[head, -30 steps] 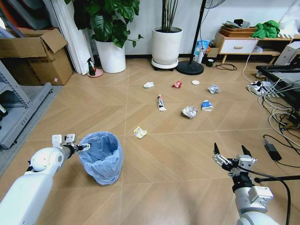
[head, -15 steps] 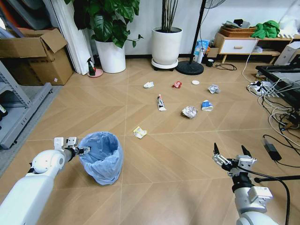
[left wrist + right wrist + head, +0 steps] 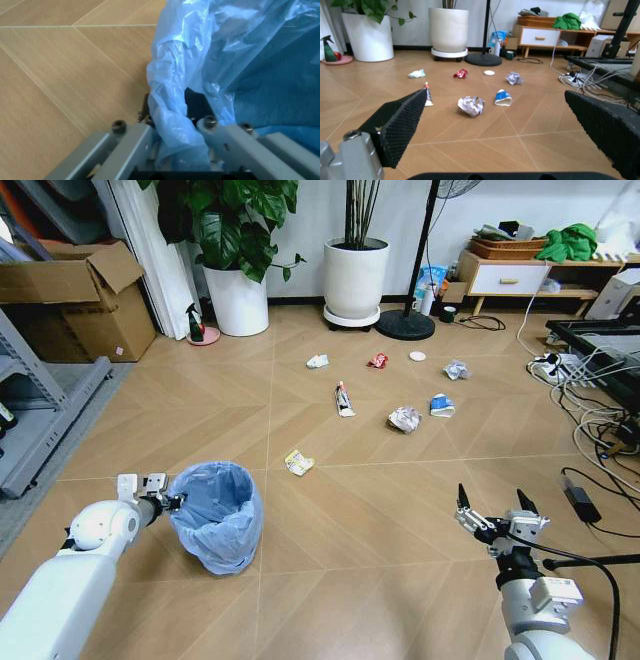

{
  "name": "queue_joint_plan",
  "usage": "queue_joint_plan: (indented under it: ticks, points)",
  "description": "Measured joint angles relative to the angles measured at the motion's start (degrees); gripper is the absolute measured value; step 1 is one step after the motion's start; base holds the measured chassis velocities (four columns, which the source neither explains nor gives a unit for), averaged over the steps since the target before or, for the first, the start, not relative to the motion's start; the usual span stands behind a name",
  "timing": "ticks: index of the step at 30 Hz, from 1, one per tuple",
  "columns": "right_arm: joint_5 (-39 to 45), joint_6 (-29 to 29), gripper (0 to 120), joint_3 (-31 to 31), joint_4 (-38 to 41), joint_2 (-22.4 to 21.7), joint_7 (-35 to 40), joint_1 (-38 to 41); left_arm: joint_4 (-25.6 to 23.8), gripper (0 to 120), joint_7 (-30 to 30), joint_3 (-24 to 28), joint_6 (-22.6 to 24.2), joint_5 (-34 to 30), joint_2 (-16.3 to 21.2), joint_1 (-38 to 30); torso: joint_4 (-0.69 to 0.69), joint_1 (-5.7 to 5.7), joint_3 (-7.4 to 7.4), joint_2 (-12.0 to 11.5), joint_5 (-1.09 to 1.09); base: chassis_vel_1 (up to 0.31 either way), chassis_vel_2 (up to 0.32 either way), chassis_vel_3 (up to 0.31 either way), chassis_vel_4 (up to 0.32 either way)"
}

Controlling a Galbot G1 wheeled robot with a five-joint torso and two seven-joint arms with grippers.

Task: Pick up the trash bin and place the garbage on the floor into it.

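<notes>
The trash bin (image 3: 217,515), lined with a crinkly light blue bag, stands on the floor (image 3: 350,520) at the near left. My left gripper (image 3: 172,502) is at its left rim; the left wrist view has the fingers (image 3: 207,123) pinching the bag-covered rim (image 3: 172,123). The garbage lies farther out: a yellow-white wrapper (image 3: 298,463), a white tube (image 3: 343,399), a paper ball (image 3: 404,418), a blue-white packet (image 3: 442,405), a red wrapper (image 3: 377,360) and a white disc (image 3: 417,356). My right gripper (image 3: 493,505) hovers open at the near right, facing the paper ball (image 3: 471,105).
Two white plant pots (image 3: 355,277) and a fan stand base (image 3: 404,325) line the far wall. A cardboard box (image 3: 75,300) and a metal rack (image 3: 35,410) stand at the left. Cables (image 3: 590,420) and a power strip lie at the right. A green spray bottle (image 3: 195,323) stands by the left pot.
My left gripper has shifted slightly down and toward me along the bin's rim. The bin, the garbage and the right arm have stayed in place.
</notes>
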Motion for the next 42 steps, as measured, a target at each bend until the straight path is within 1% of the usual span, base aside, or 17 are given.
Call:
queue_joint_plan:
  ticks: [4,7,13,15,18,20,21,22,24,25,28,30,33,36,37,39,42]
  points:
    - [0.1,0.0,100,0.0,0.0,0.0,0.0,0.0,0.0,0,-0.1,0.1,0.0,0.0,-0.2,-0.1,0.00,0.00,0.00,0.0,0.00,0.000,0.000,0.000,0.000]
    - [0.1,0.0,100,0.1,-0.2,0.0,0.1,0.1,-0.3,0,-0.5,0.1,0.0,-0.3,-0.6,0.0,0.00,0.00,0.00,0.0,-0.04,0.000,0.000,0.000,0.000]
    - [0.4,-0.1,100,0.0,-0.4,0.0,0.2,0.4,-2.6,0,-3.0,-0.7,0.2,-3.7,-1.0,1.3,-0.02,0.01,0.02,0.0,-0.08,0.000,0.000,0.000,0.000]
    - [1.2,-0.7,100,0.1,-0.3,-0.7,0.5,0.8,-5.3,0,-5.2,-2.7,0.2,-5.9,-1.1,3.3,-0.01,0.01,0.02,0.0,-0.04,0.000,0.000,0.000,0.000]
    - [1.7,-1.1,100,0.2,-0.1,-1.2,0.8,1.1,-7.1,0,-6.4,-4.2,0.2,-6.9,-1.3,4.6,-0.01,0.01,0.02,0.0,-0.04,0.000,0.000,0.000,0.000]
    - [2.9,-1.8,100,0.5,0.2,-2.2,1.2,1.5,-11.3,0,-9.7,-7.0,0.2,-8.9,-2.0,7.1,0.00,0.01,0.02,0.0,-0.04,0.000,0.000,0.000,0.000]
    - [2.9,-1.8,100,0.5,0.2,-2.2,1.2,1.5,-11.3,0,-9.7,-7.0,0.2,-8.9,-2.0,7.1,0.00,0.01,0.02,0.0,-0.04,0.000,0.000,0.000,0.000]
    - [3.1,-1.9,100,0.5,0.3,-2.3,1.2,1.5,-12.5,0,-10.8,-7.7,0.2,-9.4,-2.3,7.7,0.01,0.01,0.02,0.0,-0.04,0.000,0.000,0.000,0.000]
    - [3.7,-2.4,100,0.5,0.6,-2.7,1.3,1.6,-16.5,0,-13.6,-9.6,0.2,-9.9,-3.3,9.4,0.00,0.01,0.01,0.0,-0.04,0.000,0.000,0.000,0.000]
    - [3.7,-2.4,100,0.5,0.6,-2.7,1.3,1.6,-16.5,0,-13.6,-9.6,0.2,-9.9,-3.3,9.4,0.00,0.01,0.01,0.0,-0.04,0.000,0.000,0.000,0.000]
    - [4.6,-3.6,100,0.1,1.4,-3.4,1.1,1.5,-22.7,0,-18.3,-11.1,-0.1,-10.6,-5.1,11.2,-0.01,0.01,0.01,0.0,-0.03,0.000,0.000,0.000,0.000]
    - [4.7,-3.8,100,0.0,1.6,-3.5,1.0,1.5,-23.9,0,-19.4,-11.3,-0.3,-10.8,-5.5,11.4,0.00,0.01,0.01,0.0,-0.04,0.000,0.000,0.000,0.000]
    - [4.6,-4.1,100,0.2,2.2,-3.9,0.8,1.0,-28.2,0,-23.4,-11.6,-0.1,-11.9,-7.1,12.5,-0.01,0.00,0.01,0.0,-0.03,0.000,0.000,0.000,0.000]
    - [4.6,-4.2,100,0.6,2.7,-3.9,0.8,0.6,-30.2,0,-24.6,-11.8,0.1,-12.2,-7.8,13.3,-0.01,0.01,0.01,0.0,-0.04,0.000,0.000,0.000,0.000]
    - [4.5,-4.3,100,1.0,3.2,-4.0,0.8,0.3,-32.3,0,-25.2,-12.5,0.1,-12.5,-8.6,14.8,-0.02,0.00,0.01,0.0,-0.02,0.000,0.000,0.000,0.000]
    - [4.5,-4.4,100,1.1,3.4,-4.0,0.7,0.2,-33.1,0,-25.4,-13.0,0.1,-12.5,-9.1,15.7,-0.03,0.01,0.01,0.0,-0.03,0.000,0.000,0.000,0.000]
    - [4.5,-5.0,100,1.5,4.3,-4.2,0.6,0.1,-36.0,0,-25.4,-15.1,0.2,-11.9,-10.9,19.3,0.00,0.00,0.00,0.0,-0.03,0.000,0.000,0.000,0.000]
